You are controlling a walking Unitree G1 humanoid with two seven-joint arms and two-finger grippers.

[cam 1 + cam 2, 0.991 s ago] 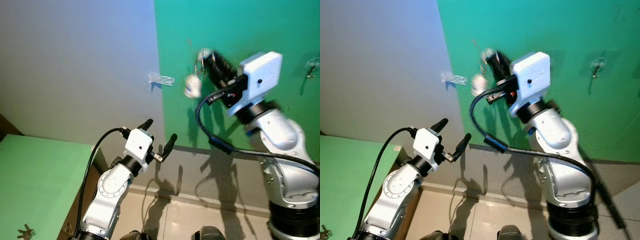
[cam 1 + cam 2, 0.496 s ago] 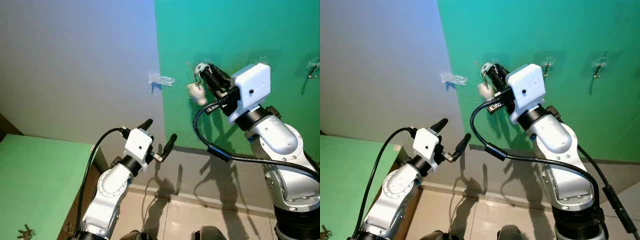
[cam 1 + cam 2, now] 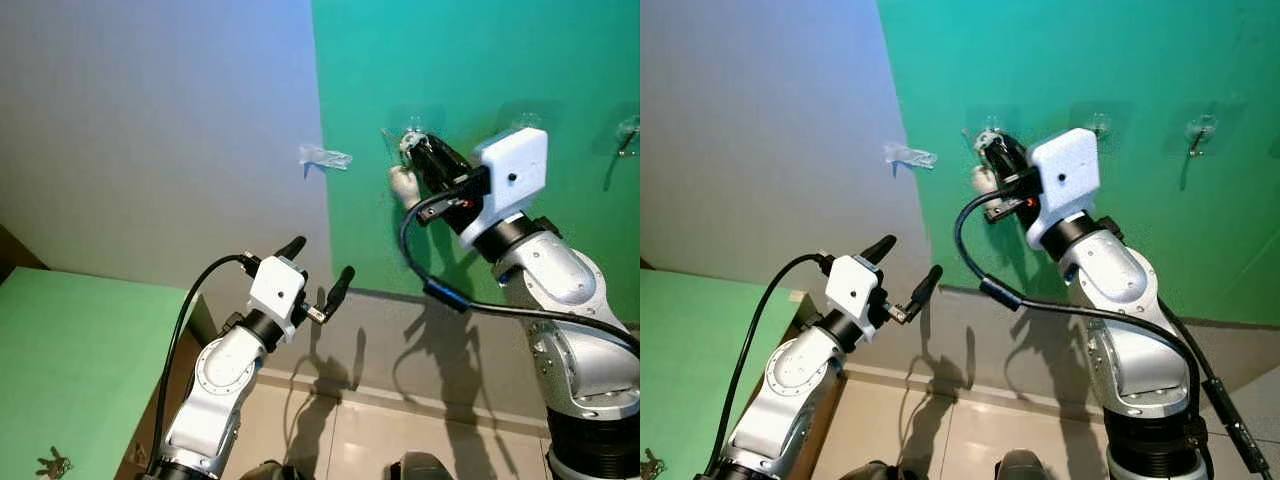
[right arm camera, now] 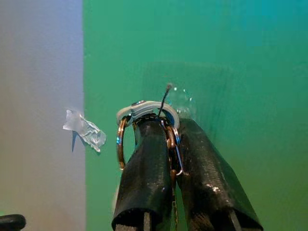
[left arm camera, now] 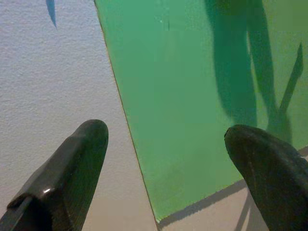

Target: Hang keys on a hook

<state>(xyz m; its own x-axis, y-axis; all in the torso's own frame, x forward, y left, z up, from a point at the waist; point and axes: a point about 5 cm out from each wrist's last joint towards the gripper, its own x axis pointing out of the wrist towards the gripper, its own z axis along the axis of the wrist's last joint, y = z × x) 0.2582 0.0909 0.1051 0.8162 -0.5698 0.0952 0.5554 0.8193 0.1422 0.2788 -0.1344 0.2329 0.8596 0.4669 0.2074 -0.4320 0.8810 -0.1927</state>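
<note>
The right gripper [image 4: 166, 144] is raised against the green wall [image 3: 480, 60], its two black fingers [image 4: 144, 178] pressed together on the rings of a bunch of keys [image 4: 147, 113]. The rings sit at the fingertips, just at the thin wire hook [image 4: 165, 98] that sticks out from a clear pad on the wall; whether a ring is over the hook cannot be told. From the head, a pale tag [image 3: 403, 185] of the bunch hangs just below the fingertips. More clear hooks [image 3: 1198, 130] are spaced along the green wall to the right. A scrap of clear plastic [image 3: 324, 157] is stuck on the grey wall [image 3: 150, 120] near the edge of the green. The left gripper [image 3: 318, 275] is held lower, pointing at the wall's base, fingers spread apart and holding nothing. A second bunch of keys [image 3: 51, 464] lies on the green table [image 3: 70, 350] at lower left.
</note>
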